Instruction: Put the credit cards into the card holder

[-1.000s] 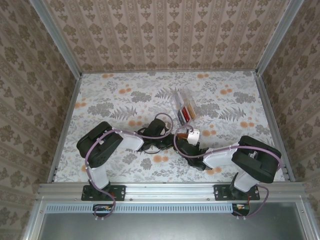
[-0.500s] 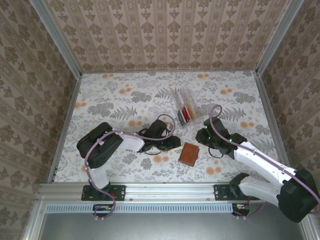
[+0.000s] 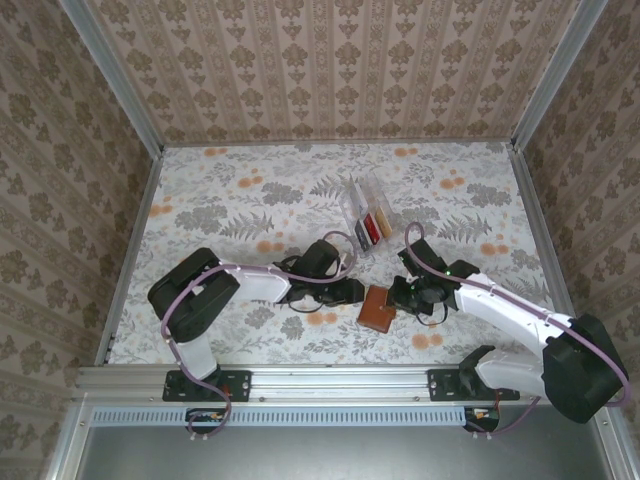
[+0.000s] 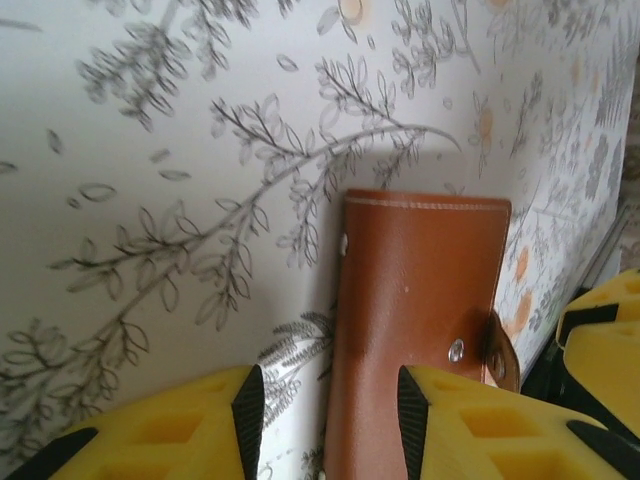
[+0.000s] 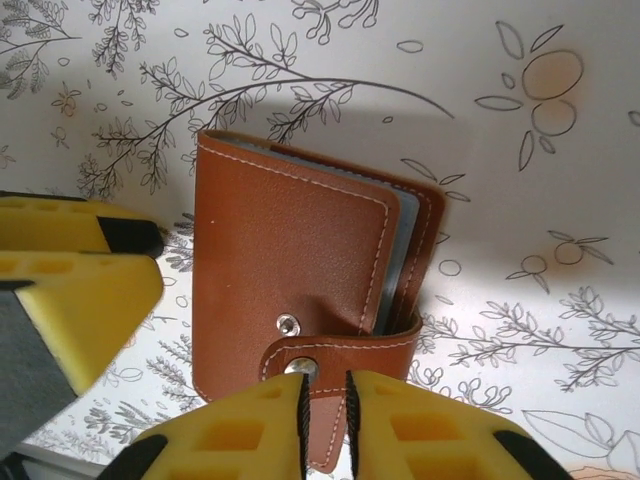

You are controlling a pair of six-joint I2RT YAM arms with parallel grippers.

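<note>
Closed brown leather folding card holder [image 3: 378, 308] sits lower centre of the overhead view, left gripper [image 4: 327, 400] spread over its edge, right gripper [image 5: 323, 388] over the snap tab [image 5: 335, 358], the handle I'd pick on light, supple leather.

My right fingers [image 5: 420, 430] cover the tip of the snap tab [image 5: 340, 362] on the brown leather folding card holder [image 5: 290, 280]; I can't tell whether they pinch it. At my left fingers [image 4: 470, 425], its near end runs off the bottom edge. From above, the thin red-orange and dark plastic cards [image 3: 372, 226] in the clear plastic stand [image 3: 352, 205] number about three.
</note>
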